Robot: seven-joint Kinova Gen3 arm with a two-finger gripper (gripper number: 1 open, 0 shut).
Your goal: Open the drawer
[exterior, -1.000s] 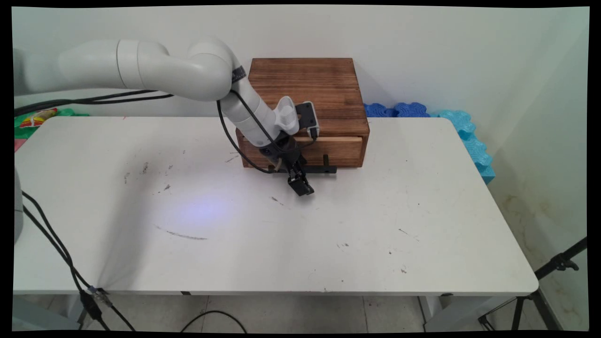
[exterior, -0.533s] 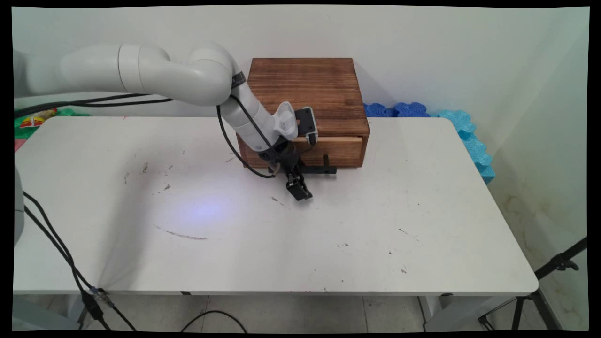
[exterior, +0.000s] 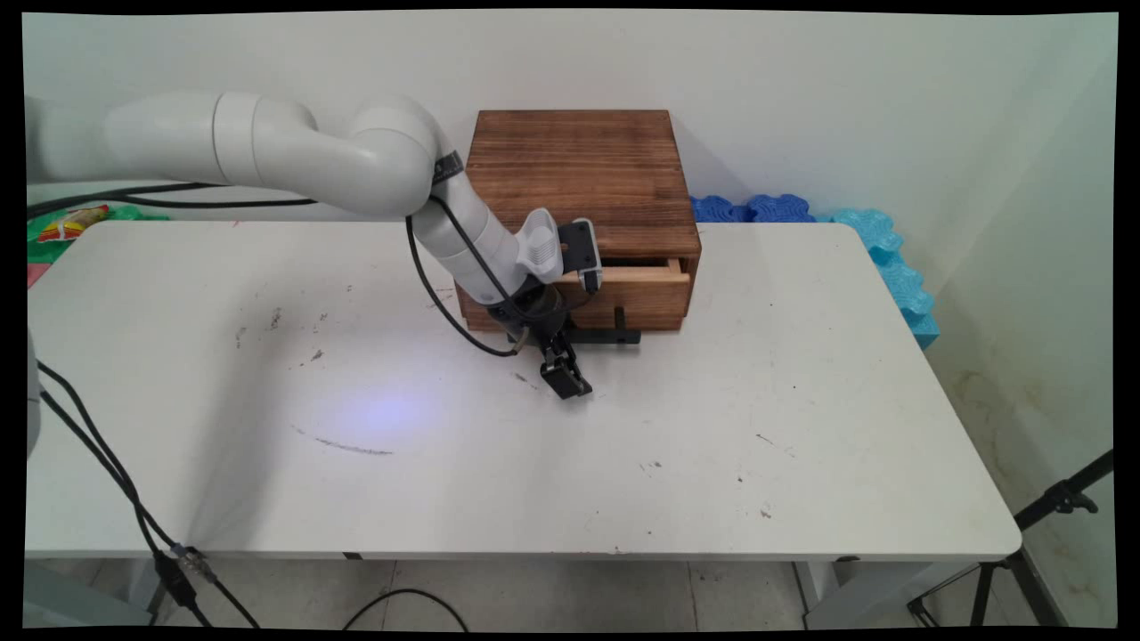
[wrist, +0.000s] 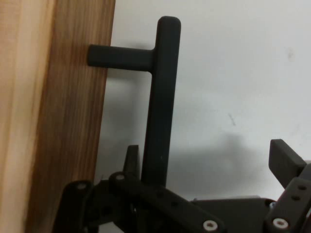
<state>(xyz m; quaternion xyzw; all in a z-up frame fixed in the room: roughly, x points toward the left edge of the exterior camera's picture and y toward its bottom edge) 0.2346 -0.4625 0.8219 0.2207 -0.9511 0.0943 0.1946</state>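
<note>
Gripper [exterior: 567, 383] spread wide, 1 finger [wrist: 131, 162] behind the black handle bar [wrist: 160, 102], the other clear on the far side; nothing clamped. Handle fixed to the drawer [exterior: 637, 294], slightly open, of a wooden box [exterior: 579, 169] on the desk [exterior: 712, 445].

White table [exterior: 712, 499], scuffed, dark marks scattered, fills centre of frame. Plain white wall [exterior: 802, 98] behind. Blue foam mats [exterior: 855, 231] at upper right. Black tripod leg [exterior: 1051, 507] lower right. Tiled floor [exterior: 579, 596] along bottom.
</note>
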